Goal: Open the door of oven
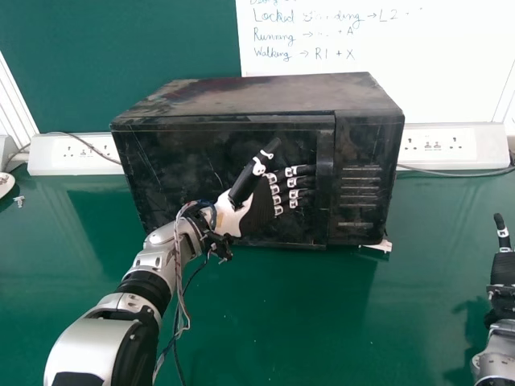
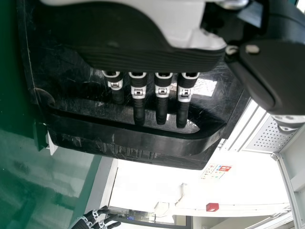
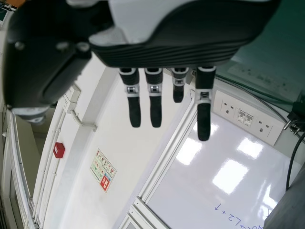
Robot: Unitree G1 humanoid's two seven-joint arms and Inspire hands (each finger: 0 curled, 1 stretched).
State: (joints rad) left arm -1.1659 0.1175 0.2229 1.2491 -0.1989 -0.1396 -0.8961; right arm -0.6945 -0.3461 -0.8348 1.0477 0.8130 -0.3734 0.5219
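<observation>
Head view: the left robot hand [image 1: 259, 211], fingers straight, is beside the handle [image 1: 325, 177] of the oven [image 1: 257, 95]; unhooked, they could slip off, leaving the door [image 1: 197, 173] shut.

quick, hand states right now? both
Left hand: open, fingers straight, at the oven door's handle, not curled round it.
Right hand: open, holding nothing.
</observation>
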